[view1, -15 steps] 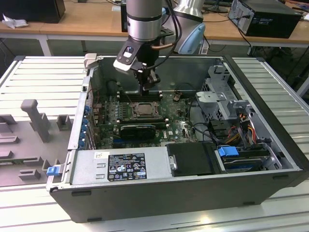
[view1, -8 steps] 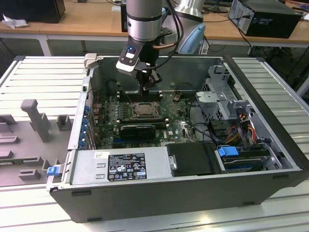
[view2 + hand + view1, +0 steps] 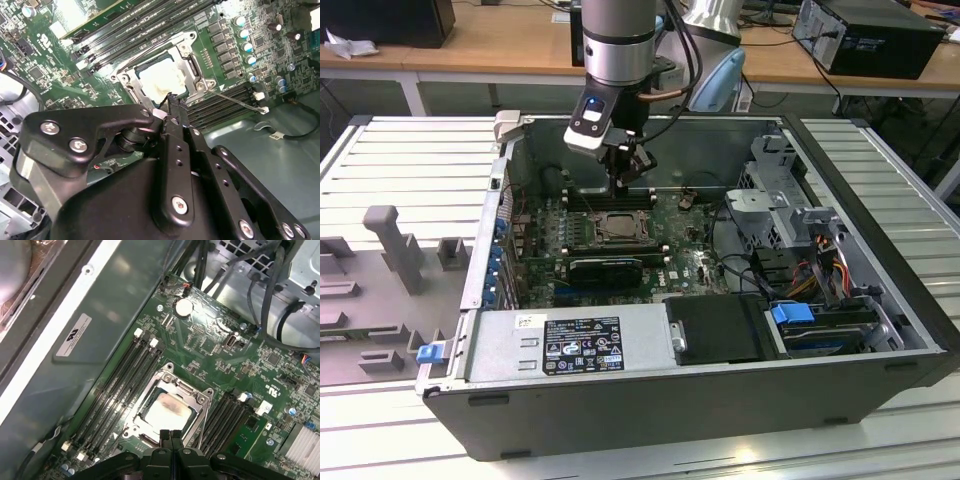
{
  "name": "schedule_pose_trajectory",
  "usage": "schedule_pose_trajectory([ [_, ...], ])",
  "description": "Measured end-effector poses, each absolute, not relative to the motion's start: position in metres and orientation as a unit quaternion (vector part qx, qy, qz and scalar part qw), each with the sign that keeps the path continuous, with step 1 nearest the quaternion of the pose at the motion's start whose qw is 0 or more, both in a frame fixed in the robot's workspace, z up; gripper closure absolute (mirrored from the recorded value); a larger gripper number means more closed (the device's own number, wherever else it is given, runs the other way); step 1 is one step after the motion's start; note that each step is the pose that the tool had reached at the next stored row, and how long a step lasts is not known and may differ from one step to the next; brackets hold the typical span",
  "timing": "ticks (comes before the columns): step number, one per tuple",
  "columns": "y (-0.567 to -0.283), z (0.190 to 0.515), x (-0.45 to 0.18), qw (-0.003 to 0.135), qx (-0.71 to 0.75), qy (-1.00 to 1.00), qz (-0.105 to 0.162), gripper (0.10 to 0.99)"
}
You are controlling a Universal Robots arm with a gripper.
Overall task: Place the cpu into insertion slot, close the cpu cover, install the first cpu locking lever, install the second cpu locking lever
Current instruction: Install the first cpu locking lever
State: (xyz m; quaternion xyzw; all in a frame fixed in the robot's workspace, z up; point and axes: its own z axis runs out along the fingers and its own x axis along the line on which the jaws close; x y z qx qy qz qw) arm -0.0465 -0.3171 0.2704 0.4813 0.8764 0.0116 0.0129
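Hand point(image 3: 171, 435) closed, tips at rim of lowered cpu cover point(image 3: 202, 399), cpu point(image 3: 167, 410) flat within its window.

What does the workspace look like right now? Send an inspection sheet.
Surface: green motherboard inside an open computer case, on a slatted metal table.
Job's things: cpu lies in the insertion slot; cpu cover looks lowered around it; a thin lever juts sideways from the socket.
Clutter: grey fixture blocks on the table, at the exterior view's left.
Grippers: the gripper is shut, tips at the socket's edge.
Cables: orange and black bundle beside the drive bay.
Surroundings: wooden desks behind, one bearing a black box.
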Motion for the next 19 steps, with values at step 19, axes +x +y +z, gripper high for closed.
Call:
schedule_pose_trajectory([
  [19, -0.3171, 0.2704, -0.0466, 0.012, 0.387, 0.922, 0.013, 0.98],
])
